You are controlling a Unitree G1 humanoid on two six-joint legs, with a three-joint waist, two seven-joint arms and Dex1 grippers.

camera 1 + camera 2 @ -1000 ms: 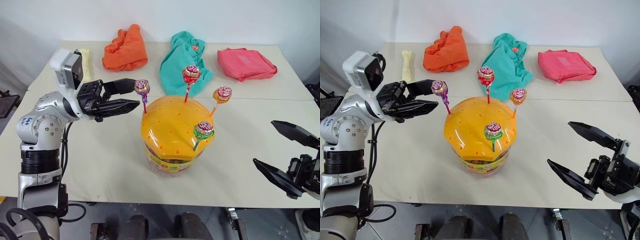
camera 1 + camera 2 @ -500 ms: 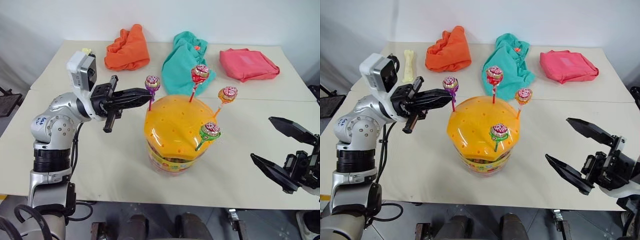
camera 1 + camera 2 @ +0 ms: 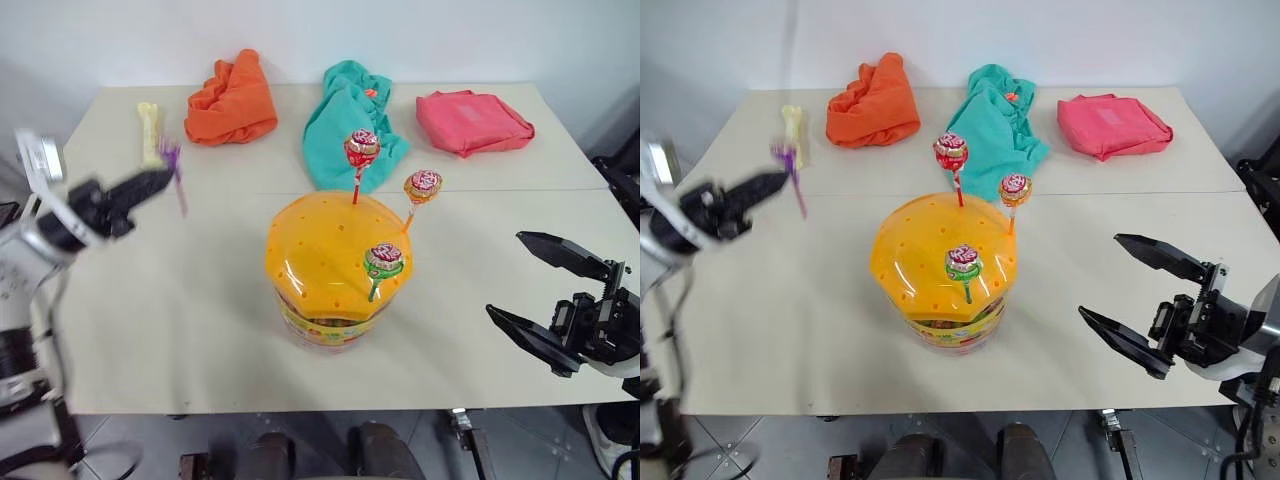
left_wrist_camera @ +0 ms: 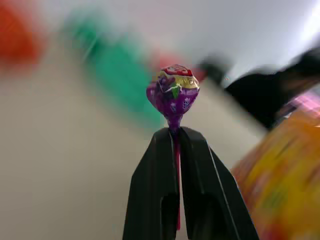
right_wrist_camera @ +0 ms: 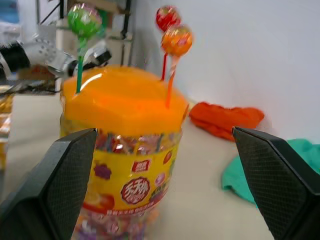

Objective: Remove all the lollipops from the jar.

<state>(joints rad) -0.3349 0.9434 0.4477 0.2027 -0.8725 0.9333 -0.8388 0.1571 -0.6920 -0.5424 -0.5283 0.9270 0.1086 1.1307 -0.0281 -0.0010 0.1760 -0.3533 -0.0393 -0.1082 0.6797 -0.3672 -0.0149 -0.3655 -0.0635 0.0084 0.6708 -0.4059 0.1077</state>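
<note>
The jar (image 3: 335, 270), clear with an orange dome lid, stands mid-table. Three lollipops stick up from its lid: one on a red stick (image 3: 361, 148), one on an orange stick (image 3: 423, 184) and one on a green stick (image 3: 384, 260). My left gripper (image 3: 150, 185) is well to the left of the jar, above the table, shut on the stick of the purple lollipop (image 4: 173, 92), whose head stands just past the fingertips. My right gripper (image 3: 505, 275) hovers open to the right of the jar, facing it, with nothing between its fingers (image 5: 55, 185).
Along the table's far side lie a pale bone-shaped toy (image 3: 148, 125), an orange cloth (image 3: 230, 100), a teal cloth (image 3: 345, 125) and a pink cloth (image 3: 470, 120). The table's front edge (image 3: 330, 405) runs just below the jar.
My left gripper closed on the purple lollipop's stick, pulled it out of the lid and swung away to the left. The right gripper has stayed open and in place.
</note>
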